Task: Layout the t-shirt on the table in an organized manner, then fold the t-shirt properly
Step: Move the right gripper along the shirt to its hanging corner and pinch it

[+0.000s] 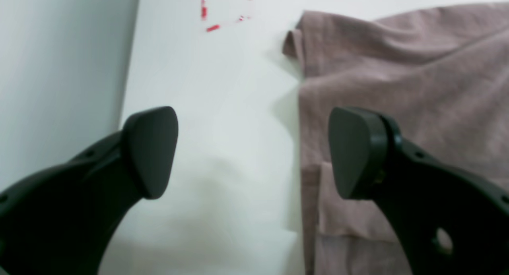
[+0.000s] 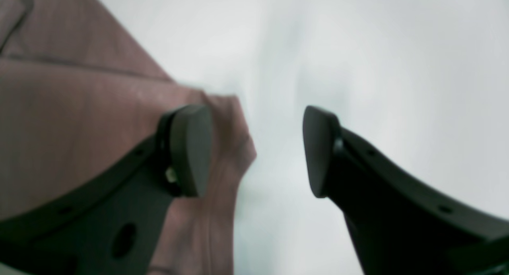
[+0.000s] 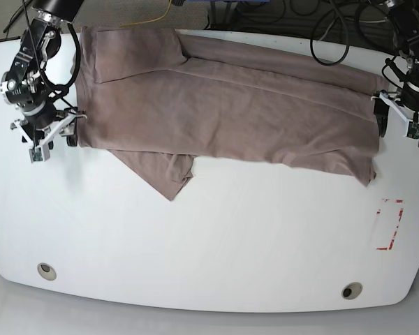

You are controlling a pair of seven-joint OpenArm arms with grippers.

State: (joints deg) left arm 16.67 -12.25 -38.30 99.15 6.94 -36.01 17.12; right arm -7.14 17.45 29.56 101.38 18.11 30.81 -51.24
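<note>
While your left pincer (image 1: 252,152) stands with its jaws spread wide and nothing between them, it hangs right over the edge of the t-shirt (image 1: 397,88): one pad (image 1: 356,152) sits above the mauve-brown cloth, the other pad (image 1: 151,150) above the bare white desk (image 1: 222,108). You can see in the left wrist view a small curled corner of fabric at the top of that edge, and a folded flap of cloth low down beside the pad. Beyond the curled corner lie the broken red tape marks (image 1: 212,27) on the desk.

Your right pincer (image 2: 256,150) is parted as well, less widely, and grips nothing. One pad (image 2: 191,150) is over the t-shirt's (image 2: 79,128) edge and the other pad (image 2: 318,150) over plain desk (image 2: 358,68); neither pad touches the surface.

From the base view, your right pincer (image 3: 42,136) stands at one end of the t-shirt (image 3: 223,105) and your left pincer (image 3: 405,118) at the other end. The garment lies spread lengthwise across the far half of the desk (image 3: 209,237), wrinkled, with a pointed flap of cloth hanging toward the near side. The red tape rectangle (image 3: 390,225) sits near the left pincer's end, apart from the cloth, and two round grommet holes (image 3: 47,271) mark the near edge.
</note>
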